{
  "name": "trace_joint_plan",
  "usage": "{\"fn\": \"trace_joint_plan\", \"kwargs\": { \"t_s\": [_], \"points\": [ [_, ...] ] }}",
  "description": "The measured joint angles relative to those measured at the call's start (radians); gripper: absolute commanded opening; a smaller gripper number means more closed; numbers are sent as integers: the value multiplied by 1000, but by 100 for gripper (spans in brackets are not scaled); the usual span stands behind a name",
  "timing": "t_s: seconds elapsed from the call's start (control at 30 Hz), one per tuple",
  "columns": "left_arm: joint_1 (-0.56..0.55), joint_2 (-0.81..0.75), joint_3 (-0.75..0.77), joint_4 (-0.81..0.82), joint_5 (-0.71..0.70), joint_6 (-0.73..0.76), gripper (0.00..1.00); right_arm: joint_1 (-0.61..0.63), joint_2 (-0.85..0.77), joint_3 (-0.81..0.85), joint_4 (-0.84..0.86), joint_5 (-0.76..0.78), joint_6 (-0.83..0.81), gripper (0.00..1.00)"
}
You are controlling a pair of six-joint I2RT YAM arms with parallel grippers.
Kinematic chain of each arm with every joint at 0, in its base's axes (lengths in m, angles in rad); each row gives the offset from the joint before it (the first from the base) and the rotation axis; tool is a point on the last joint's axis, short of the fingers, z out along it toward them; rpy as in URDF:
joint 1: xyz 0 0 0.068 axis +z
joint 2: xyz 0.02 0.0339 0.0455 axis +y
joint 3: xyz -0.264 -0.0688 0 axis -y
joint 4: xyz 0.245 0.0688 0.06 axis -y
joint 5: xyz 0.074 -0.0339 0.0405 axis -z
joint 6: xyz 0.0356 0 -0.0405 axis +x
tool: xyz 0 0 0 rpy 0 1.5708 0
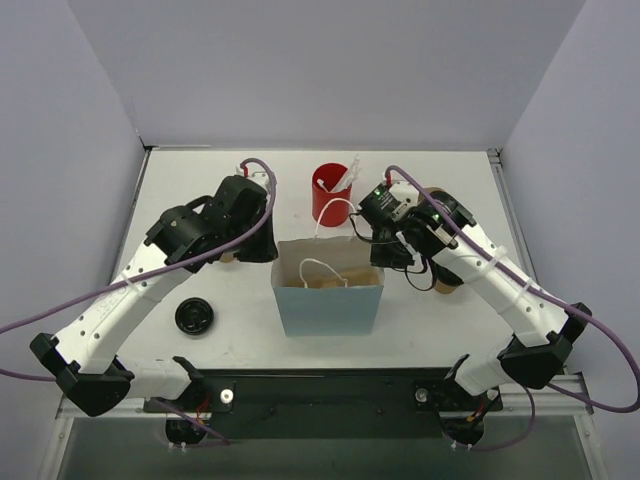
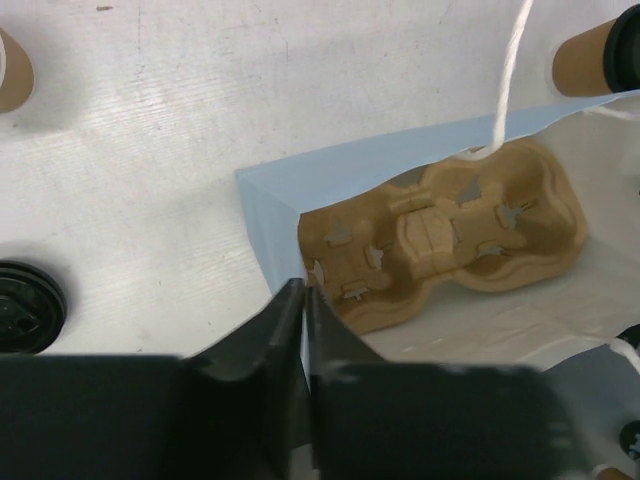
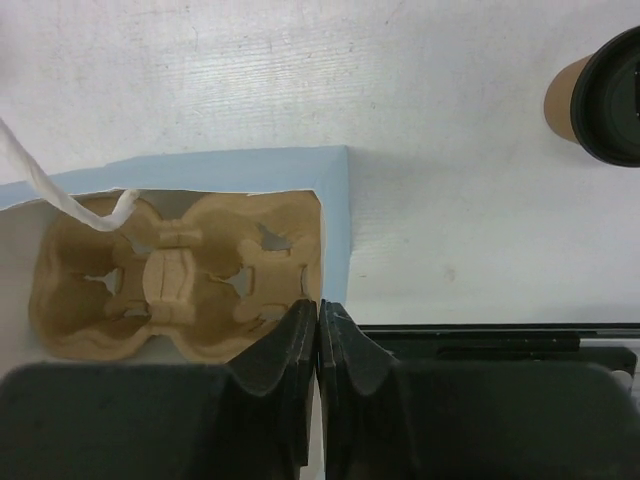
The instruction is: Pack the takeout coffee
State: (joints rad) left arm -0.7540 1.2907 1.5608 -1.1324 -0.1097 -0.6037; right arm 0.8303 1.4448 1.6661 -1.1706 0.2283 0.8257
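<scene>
Coffee [image 3: 592, 95]: short kraft-brown paper cup, slightly tapered, matte wall, glossy black plastic lid with a raised rim. It stands upright on the worktop [image 1: 190, 190], off the bag's right side, outside it and apart from it. From above, the right arm covers most of it. Bag [image 1: 328, 310]: pale blue paper outside, white inside, rectangular, mouth open, creased corners, thin white cord handles [image 2: 505, 80]. Lying flat on the bag's floor is the carrier [image 2: 440, 235]: tan moulded pulp, rough fibrous finish, rounded lobes, wells with slit tabs. Left pincer [image 2: 303, 292]: black fingers nearly together, nipping the bag's left wall at the rim, close to a corner. Right pincer [image 3: 317, 308]: same, fingers closed down on the bag's right wall, with a strip of blue paper showing in the slit between them. Left of the bag on the worktop is a loose lid [image 1: 193, 316], black, round, ringed top. Behind the bag is the red cup [image 1: 325, 200], taller, with white stirrers sticking out. A second kraft cup [image 2: 10, 70] sits further left of the bag, cut off by the frame edge, so can't tell its top. Worktop is white, matte, faintly scuffed.
</scene>
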Motion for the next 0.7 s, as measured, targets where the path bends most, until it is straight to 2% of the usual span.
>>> {"fn": "trace_joint_plan", "kwargs": {
  "t_s": [0.23, 0.37, 0.4, 0.43, 0.47, 0.5, 0.53, 0.6, 0.7],
  "points": [
    [0, 18, 114, -45, -21, 14, 0, -6, 11, 118, -6, 1, -27, 0],
    [0, 10, 90, -29, -26, 13, 0, -8, 10, 116, 2, 7, -36, 0],
    [0, 7, 65, -25, -26, 13, 0, -11, 8, 94, 10, 9, -39, 1],
    [2, 8, 37, -27, -25, 13, 0, -15, 8, 70, 14, 10, -40, 9],
    [3, 14, 26, -33, -24, 13, 0, -20, 8, 44, 18, 10, -42, 13],
    [4, 25, 25, -39, -23, 12, 3, -24, 10, 21, 21, 10, -42, 15],
    [4, 36, 28, -39, -23, 13, 11, -26, 13, 5, 22, 10, -42, 18],
    [5, 61, 66, -60, -22, 16, 31, -32, 16, -5, 24, 11, -40, 20],
    [5, 82, 142, -74, -25, 22, 39, -40, 14, -5, 31, 11, -41, 21]
  ]
}}
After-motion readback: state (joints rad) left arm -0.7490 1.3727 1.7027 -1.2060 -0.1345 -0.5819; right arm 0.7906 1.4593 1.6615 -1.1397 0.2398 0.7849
